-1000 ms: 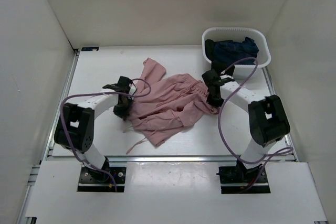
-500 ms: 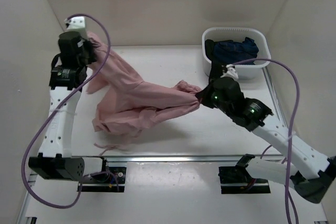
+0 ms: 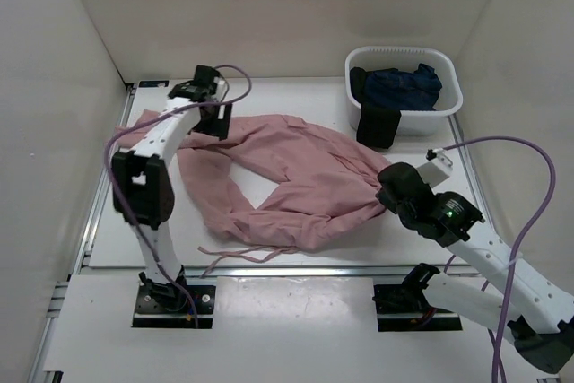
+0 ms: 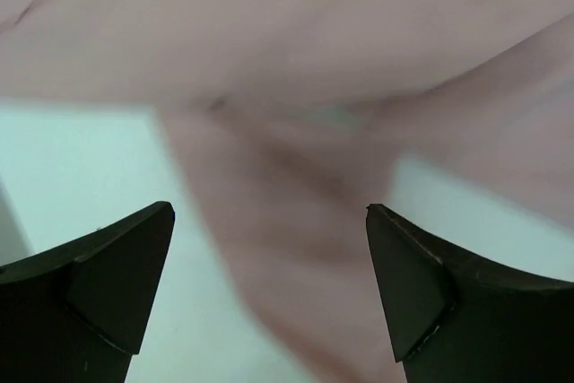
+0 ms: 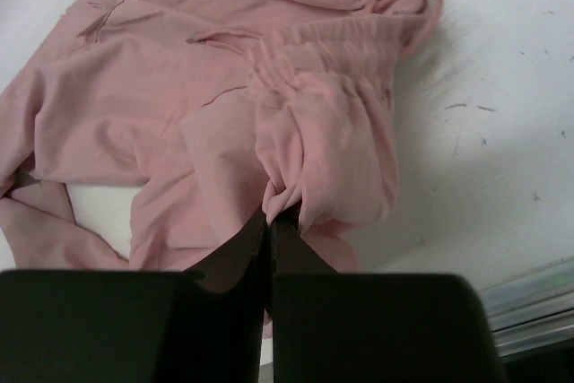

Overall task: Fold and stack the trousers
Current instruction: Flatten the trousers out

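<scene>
The pink trousers (image 3: 296, 177) lie spread over the middle of the worktop (image 3: 296, 100), with a thin string (image 3: 247, 251) at their 6 o'clock edge. The left fingers (image 4: 108, 266) stand wide apart above the cloth at its 10 o'clock corner and hold nothing. The right fingers (image 5: 247, 257) are clamped on the gathered waist at 4 o'clock. A white basket (image 3: 404, 50) with dark clothes (image 3: 399, 87) stands at 1 o'clock.

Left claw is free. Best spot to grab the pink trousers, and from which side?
Likely the far leg of the trousers, near its left end, straight from above: it lies flat on the table under the open left claw, opposite the waist end the right claw pinches.
</scene>
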`<state>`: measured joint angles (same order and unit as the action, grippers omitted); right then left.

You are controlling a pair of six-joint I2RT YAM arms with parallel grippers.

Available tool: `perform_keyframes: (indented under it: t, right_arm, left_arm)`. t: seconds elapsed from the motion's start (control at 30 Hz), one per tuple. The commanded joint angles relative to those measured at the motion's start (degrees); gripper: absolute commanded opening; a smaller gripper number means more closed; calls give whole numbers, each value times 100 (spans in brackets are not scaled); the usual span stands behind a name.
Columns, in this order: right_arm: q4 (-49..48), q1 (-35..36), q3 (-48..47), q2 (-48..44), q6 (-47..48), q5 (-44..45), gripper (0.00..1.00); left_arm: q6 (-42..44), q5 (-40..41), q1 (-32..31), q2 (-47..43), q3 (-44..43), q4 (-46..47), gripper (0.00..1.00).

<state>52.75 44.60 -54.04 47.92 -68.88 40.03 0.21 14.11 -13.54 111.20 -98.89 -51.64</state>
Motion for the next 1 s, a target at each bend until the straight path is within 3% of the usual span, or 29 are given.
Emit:
perform_keyframes:
  t: [0.0,0.17,0.3,0.4,0.6,0.67,0.7,0.73,0.77,0.83,0.97]
  right_arm:
    - [174,-13,227,-81,-433,427,0]
    - [113,-13,289,41,-433,304,0]
    - [60,-13,289,112,-433,251,0]
    - [112,-13,289,165,-433,251,0]
    - [296,-13,289,51,-486,251,0]
    - [358,-13,350,-28,-617,356,0]
    - [411,-13,411,-124,-618,356,0]
    - [411,-13,473,-177,-696,426,0]
    - [603,-13,473,-308,-784,583,0]
    - [893,-13,404,-458,-924,838,0]
    - [1614,-13,333,-1142,-1294,1374,0]
  left_arm:
    - [-21,153,457,-1758,754,-426,100]
    - [-21,-205,1009,-2138,2635,-269,91]
    - [-21,-1047,1213,-1586,2726,-154,95]
    - [-21,-1726,1213,-1049,2332,-93,98]
    - [-21,-1447,1213,-11,2444,-92,97]
    - [-21,-1524,1213,42,2751,-92,86]
    - [-21,-1630,1266,-27,2848,-40,73]
    - [-21,-1718,1266,-115,2936,-39,50]
    - [-21,-1779,1266,-368,3128,-39,14]
    - [-21,-1658,1336,-764,3332,-110,14]
    - [-21,264,1923,-2099,3570,-110,14]
